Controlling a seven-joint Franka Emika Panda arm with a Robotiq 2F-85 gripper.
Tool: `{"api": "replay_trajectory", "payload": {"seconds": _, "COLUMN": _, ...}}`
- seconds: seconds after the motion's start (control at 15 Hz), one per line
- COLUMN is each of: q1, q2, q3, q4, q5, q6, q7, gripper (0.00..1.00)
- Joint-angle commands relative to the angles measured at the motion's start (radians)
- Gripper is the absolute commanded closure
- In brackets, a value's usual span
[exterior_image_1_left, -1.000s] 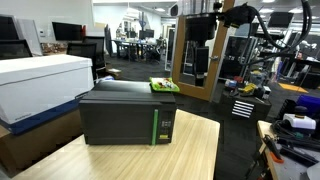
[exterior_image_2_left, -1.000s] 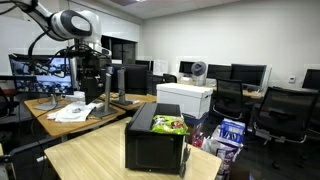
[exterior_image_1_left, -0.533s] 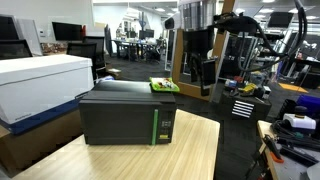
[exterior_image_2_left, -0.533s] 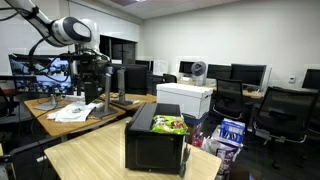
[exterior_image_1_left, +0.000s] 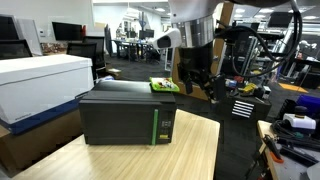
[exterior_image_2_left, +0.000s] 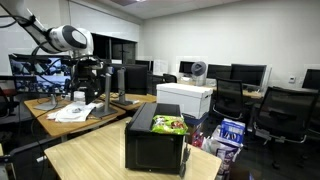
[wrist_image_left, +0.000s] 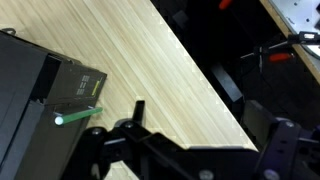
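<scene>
My gripper (exterior_image_1_left: 198, 84) hangs in the air above the table's far side, beyond and to the right of a black microwave (exterior_image_1_left: 128, 118). It also shows high over the side desk in an exterior view (exterior_image_2_left: 88, 84). In the wrist view its two fingers (wrist_image_left: 205, 125) stand apart with only the wooden table (wrist_image_left: 150, 70) and the floor between them, so it is open and empty. The microwave's corner (wrist_image_left: 30, 100) shows at the left of the wrist view. A green snack bag (exterior_image_1_left: 164, 86) lies on top of the microwave, also seen in an exterior view (exterior_image_2_left: 170, 125).
A large white box (exterior_image_1_left: 40, 80) stands to the left of the microwave. A side desk with papers (exterior_image_2_left: 75, 112) is under the arm. A bench with tools (exterior_image_1_left: 290, 140) is at the right. Office chairs (exterior_image_2_left: 275, 115) and monitors fill the back.
The arm has swung and tilted over the last second. The gripper has moved a little lower in both exterior views. The microwave and bag have not moved.
</scene>
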Motion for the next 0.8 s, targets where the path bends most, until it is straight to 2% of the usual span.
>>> {"api": "replay_trajectory", "payload": {"seconds": 0.0, "q1": 0.012, "q2": 0.050, "q3": 0.020, "q4": 0.030, "q5": -0.064, "q6": -0.032, "q7": -0.117, "gripper": 0.00}}
{"api": "replay_trajectory", "payload": {"seconds": 0.27, "q1": 0.035, "q2": 0.074, "q3": 0.054, "q4": 0.041, "q5": -0.136, "q6": -0.030, "q7": -0.216, "gripper": 0.00}}
{"api": "replay_trajectory", "payload": {"seconds": 0.73, "q1": 0.078, "q2": 0.151, "q3": 0.112, "q4": 0.088, "q5": -0.343, "q6": -0.004, "q7": -0.331, "gripper": 0.00}}
